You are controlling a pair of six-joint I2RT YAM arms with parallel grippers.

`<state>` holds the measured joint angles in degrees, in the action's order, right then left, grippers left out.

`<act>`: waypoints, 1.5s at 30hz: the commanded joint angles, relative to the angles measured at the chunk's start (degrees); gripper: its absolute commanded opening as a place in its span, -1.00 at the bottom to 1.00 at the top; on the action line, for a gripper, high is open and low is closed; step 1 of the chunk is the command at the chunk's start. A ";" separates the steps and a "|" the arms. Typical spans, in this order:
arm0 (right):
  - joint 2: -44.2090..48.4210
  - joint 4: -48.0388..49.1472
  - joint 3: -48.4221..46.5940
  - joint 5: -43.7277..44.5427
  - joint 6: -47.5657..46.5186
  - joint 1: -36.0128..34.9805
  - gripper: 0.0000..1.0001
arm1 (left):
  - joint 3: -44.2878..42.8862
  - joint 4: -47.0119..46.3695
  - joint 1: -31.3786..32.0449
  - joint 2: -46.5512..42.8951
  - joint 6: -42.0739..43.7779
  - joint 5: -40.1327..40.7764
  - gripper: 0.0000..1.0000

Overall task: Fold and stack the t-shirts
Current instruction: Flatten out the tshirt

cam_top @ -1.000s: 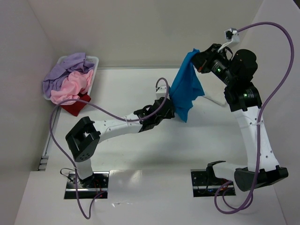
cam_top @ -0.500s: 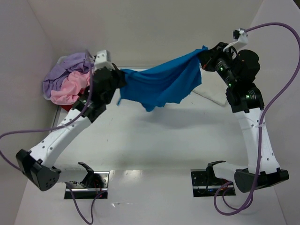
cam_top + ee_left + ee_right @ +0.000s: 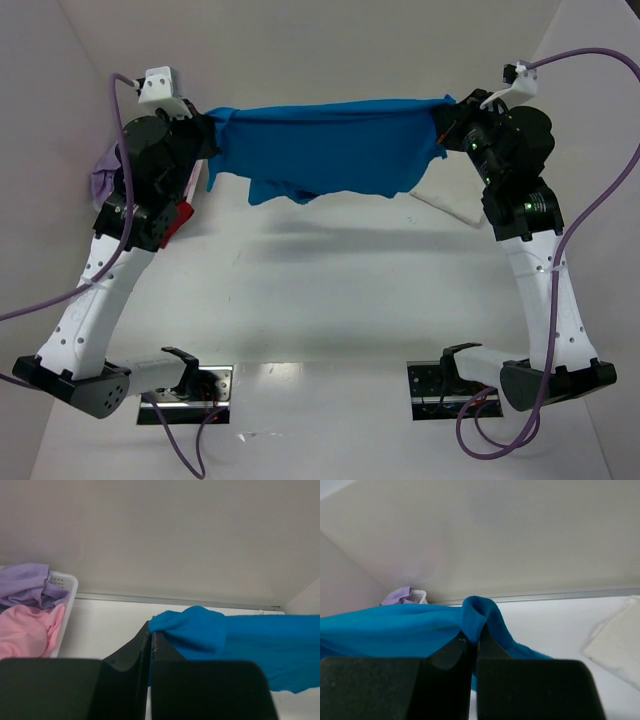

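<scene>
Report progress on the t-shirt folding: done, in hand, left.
Done: one white t-shirt lies flat at the right, apparently folded. In hand: the blue t-shirt is stretched in the air between the left gripper and right gripper, both shut on its edge, not yet folded. Left: the lavender t-shirt and pink t-shirt wait in the basket, a dark red t-shirt by it.

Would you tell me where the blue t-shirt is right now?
In the top view, the blue t-shirt hangs stretched over the table, gripped at its ends by the left gripper and right gripper.
</scene>
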<state>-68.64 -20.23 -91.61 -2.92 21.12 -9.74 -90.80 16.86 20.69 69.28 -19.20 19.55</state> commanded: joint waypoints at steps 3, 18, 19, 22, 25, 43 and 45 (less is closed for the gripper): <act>0.88 0.63 -0.94 7.14 -3.02 0.42 -1.00 | -5.43 -0.43 -1.53 1.38 5.40 0.66 -1.00; -0.70 2.30 1.43 4.68 -1.96 0.42 -1.00 | -6.75 0.10 -1.53 3.15 5.93 -4.51 -1.00; -0.70 2.30 2.05 4.15 -1.96 0.42 -1.00 | -6.06 0.10 -1.53 3.15 5.93 -4.52 -1.00; -0.70 2.83 2.67 2.75 -1.44 0.42 -1.00 | -5.35 0.10 -1.53 3.15 5.40 -5.66 -1.00; 0.43 3.35 5.12 0.82 -0.92 0.42 -1.00 | -4.82 0.10 -1.53 3.67 5.40 -7.94 -1.00; 17.31 -8.50 11.73 6.42 1.81 0.42 -1.00 | -57.10 20.58 -1.27 49.81 4.78 -48.98 -1.00; 19.06 -9.13 10.14 5.91 3.29 0.42 -1.00 | -57.73 20.58 -0.74 50.34 5.40 -54.41 -1.00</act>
<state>-51.81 -27.99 -76.86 -2.76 23.11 -9.72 -143.50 36.34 18.11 121.21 -15.00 -21.50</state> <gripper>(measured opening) 0.017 0.008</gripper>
